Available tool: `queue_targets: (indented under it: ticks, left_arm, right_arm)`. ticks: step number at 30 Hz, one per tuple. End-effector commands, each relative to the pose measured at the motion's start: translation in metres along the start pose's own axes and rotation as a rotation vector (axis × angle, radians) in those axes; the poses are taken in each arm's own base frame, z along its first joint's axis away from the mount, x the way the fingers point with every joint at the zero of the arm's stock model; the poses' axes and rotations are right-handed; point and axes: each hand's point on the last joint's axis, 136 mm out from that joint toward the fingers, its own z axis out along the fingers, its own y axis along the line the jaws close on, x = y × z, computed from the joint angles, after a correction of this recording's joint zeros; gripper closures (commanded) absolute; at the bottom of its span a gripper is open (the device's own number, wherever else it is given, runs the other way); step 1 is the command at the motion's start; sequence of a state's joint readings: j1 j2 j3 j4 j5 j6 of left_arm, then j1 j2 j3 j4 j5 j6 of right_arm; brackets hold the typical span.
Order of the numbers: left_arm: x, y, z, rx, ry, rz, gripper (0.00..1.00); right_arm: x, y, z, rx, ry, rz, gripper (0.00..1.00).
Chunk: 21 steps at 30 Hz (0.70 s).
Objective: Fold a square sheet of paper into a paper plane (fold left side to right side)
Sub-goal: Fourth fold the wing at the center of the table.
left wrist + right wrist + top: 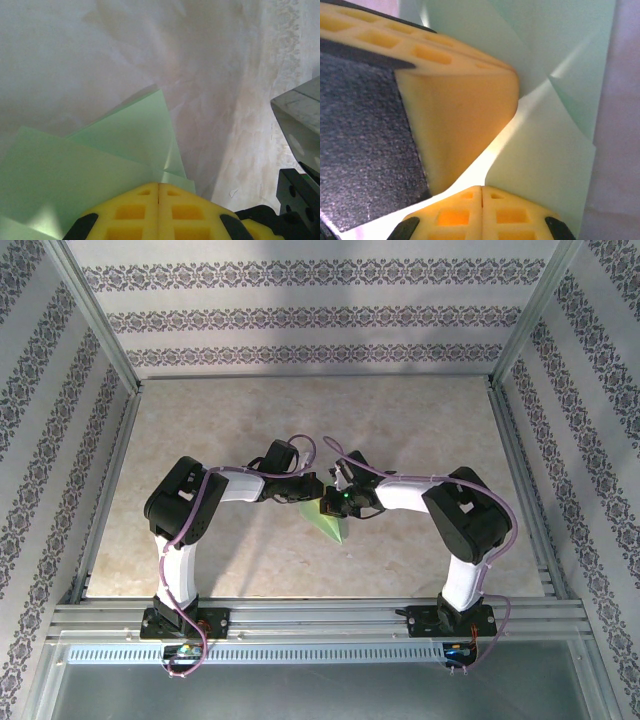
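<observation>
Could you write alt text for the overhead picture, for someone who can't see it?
Two robot arms bend inward over a beige table, the left hand and right hand meeting over a folded green paper whose sharp tip points toward the arms' bases. Patterned walls surround the table.

Top view: left arm (178, 540) and right arm (462, 550) elbowed outward, wrists meeting at frame centre. Both the left gripper (158, 192) and the right gripper (481, 194) are closed, pads pinching the green paper.

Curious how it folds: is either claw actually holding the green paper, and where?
Both are holding it. The left gripper and right gripper are shut with the folded green paper between their fingers.
</observation>
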<state>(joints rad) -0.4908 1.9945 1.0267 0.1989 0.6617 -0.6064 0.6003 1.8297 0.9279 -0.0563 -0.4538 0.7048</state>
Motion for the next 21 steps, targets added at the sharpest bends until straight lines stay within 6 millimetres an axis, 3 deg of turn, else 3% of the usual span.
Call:
queue_targets:
  ticks: [1,9,21]
  left_arm:
    - [0.029,0.037,0.003,-0.127,0.073,-0.058,1.0]
    - [0.03,0.044,0.003,-0.157,0.07,-0.069,1.0]
    - [0.033,0.052,0.004,-0.188,0.08,-0.076,1.0]
  right_arm:
    - [0.006,-0.006,0.009,0.034,0.028,-0.006,1.0]
    - [0.033,-0.015,0.007,0.06,0.094,0.012,1.0]
    - [0.049,-0.013,-0.009,0.054,0.11,-0.002,1.0]
